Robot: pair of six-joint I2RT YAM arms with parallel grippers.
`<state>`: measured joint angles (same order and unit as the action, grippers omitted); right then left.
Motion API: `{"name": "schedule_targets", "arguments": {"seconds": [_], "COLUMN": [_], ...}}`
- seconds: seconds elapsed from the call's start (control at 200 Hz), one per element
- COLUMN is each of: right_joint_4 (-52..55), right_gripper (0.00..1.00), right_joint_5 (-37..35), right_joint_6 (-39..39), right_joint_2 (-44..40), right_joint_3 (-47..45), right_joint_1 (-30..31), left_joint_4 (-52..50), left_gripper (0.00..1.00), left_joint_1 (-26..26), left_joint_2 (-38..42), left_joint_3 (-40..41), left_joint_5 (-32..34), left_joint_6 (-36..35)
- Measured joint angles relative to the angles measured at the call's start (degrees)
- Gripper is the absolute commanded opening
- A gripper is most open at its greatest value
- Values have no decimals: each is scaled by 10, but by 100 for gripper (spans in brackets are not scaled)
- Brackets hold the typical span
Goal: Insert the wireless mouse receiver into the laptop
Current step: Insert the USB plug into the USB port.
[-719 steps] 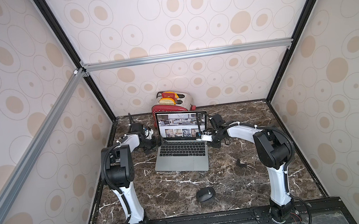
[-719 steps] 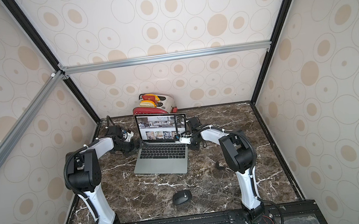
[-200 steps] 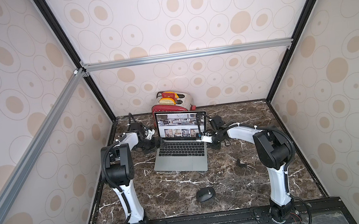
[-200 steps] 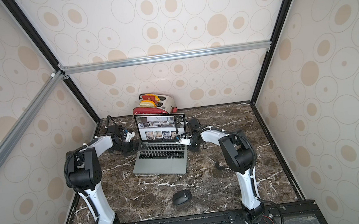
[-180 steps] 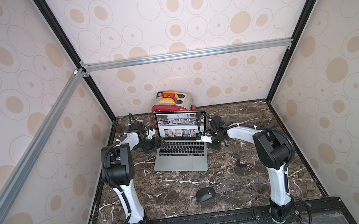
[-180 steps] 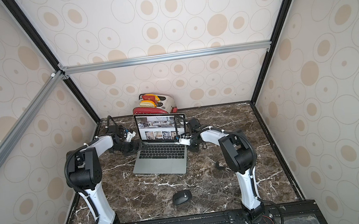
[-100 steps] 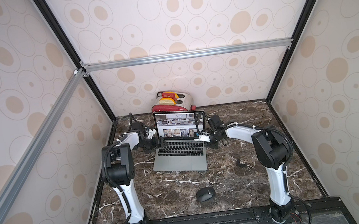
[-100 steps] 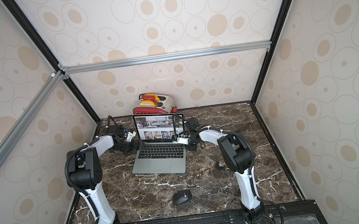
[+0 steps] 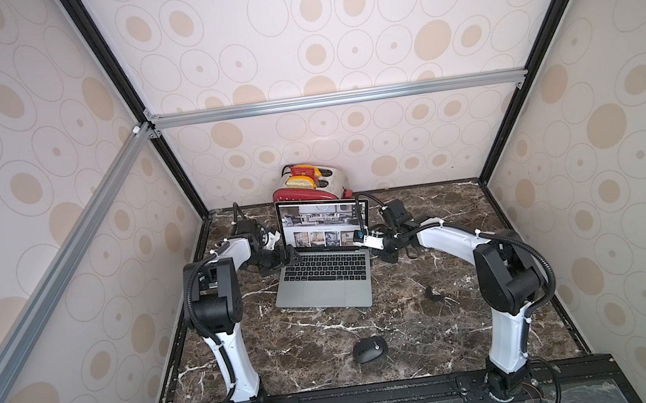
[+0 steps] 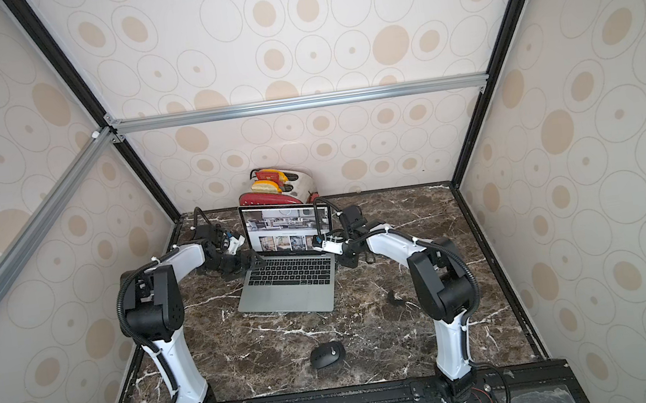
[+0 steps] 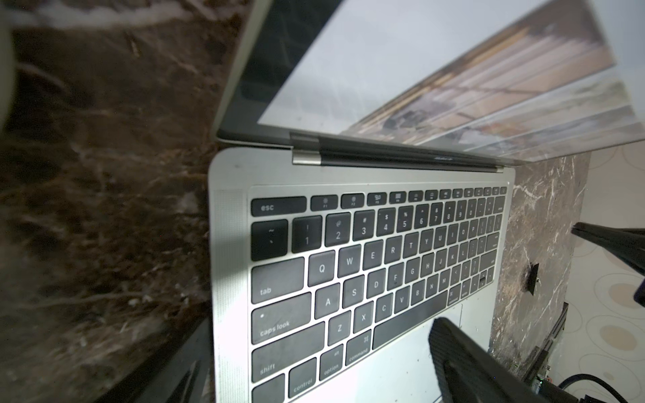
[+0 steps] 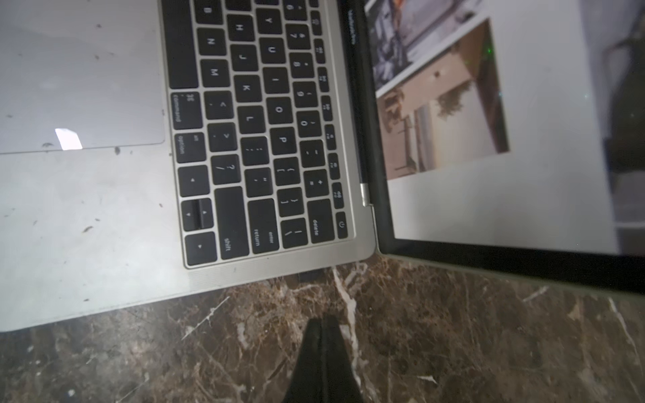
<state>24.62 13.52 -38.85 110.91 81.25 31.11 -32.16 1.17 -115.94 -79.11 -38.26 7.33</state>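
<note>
The laptop (image 9: 323, 271) stands open at the back middle of the marble table, screen lit. A small black receiver (image 12: 310, 275) sticks out of the laptop's (image 12: 87, 226) right edge near the hinge. My right gripper (image 12: 321, 322) is shut with nothing in it, a short way off that edge, tips pointing at the receiver; both top views show it beside the laptop (image 9: 377, 253) (image 10: 341, 258). My left gripper (image 11: 317, 345) is open and straddles the laptop's (image 11: 230, 279) left edge. One finger (image 11: 453, 352) is over the palm rest and the other is on the table side.
A dark mouse (image 9: 369, 349) lies near the front of the table. A small black piece (image 9: 432, 293) sits on the marble to the right of the laptop. A red and white toaster (image 9: 310, 183) stands against the back wall behind the screen.
The laptop has slid slightly to the left, and the right gripper has drawn back a little from it. The left gripper stays open at the left edge.
</note>
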Motion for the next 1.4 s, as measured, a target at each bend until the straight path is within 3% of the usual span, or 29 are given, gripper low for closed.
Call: {"name": "schedule_targets", "arguments": {"seconds": [0.476,0.651,0.881,1.047,1.282,1.397], "right_joint_4": [15,21,36,65,115,131], "right_gripper": [0,5,30,44,48,49], "right_joint_5": [-31,-34,-46,-69,-114,-140], "right_joint_6": [9,9,37,112,285,353], "right_joint_2": [62,65,57,-36,-213,-273], "right_joint_3": [-2,10,29,4,-65,-132], "right_joint_1": [2,7,10,18,56,54], "left_joint_4": [7,13,23,21,32,29], "left_gripper": [99,99,99,99,99,99], "left_joint_1": [0,-1,-8,-38,-187,-212], "left_joint_2": [4,8,38,119,285,337], "left_joint_3": [5,11,45,122,223,244], "left_joint_5": [2,3,30,89,150,174], "left_joint_6": [5,8,16,24,34,38]}}
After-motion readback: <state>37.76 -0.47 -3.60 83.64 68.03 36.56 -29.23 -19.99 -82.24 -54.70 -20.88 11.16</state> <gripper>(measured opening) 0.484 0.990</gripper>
